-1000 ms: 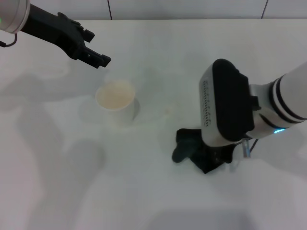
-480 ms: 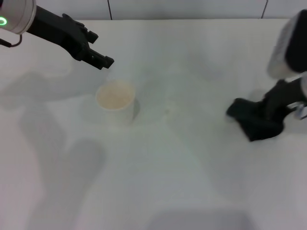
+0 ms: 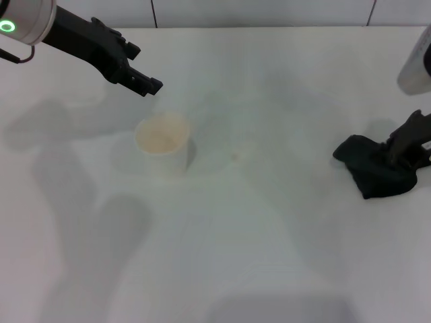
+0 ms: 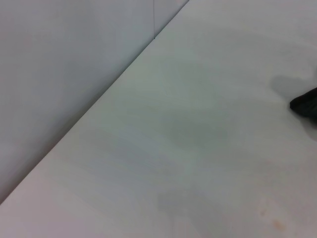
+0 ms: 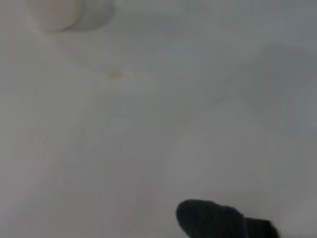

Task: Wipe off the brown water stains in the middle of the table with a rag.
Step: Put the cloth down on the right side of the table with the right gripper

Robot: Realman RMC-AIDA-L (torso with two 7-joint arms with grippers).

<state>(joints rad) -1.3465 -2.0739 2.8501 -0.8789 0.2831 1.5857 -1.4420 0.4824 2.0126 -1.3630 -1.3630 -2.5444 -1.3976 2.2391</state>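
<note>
A faint, small orange-brown stain [image 3: 234, 157] marks the middle of the smooth white bench [image 3: 269, 256]. Well to its right lies the dark, rumpled rag [image 3: 374, 168], clamped by the right hand [image 3: 408, 151]. Beside the white paper cup [image 3: 163, 142], the left hand [image 3: 138, 79] hovers, fingers apart.

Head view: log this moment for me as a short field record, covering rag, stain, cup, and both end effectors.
rag: dark bundle lying on the table, far to the robot's right
stain: faint small brown mark near mid-table, between cup and rag; not covered by the rag
cup: white paper cup, upright, left of the stain
right end effector: at the rag's right edge, touching it; grip state unclear
left end effector: in the air behind the cup, holding nothing
wipe status: a trace of stain remains visible
</note>
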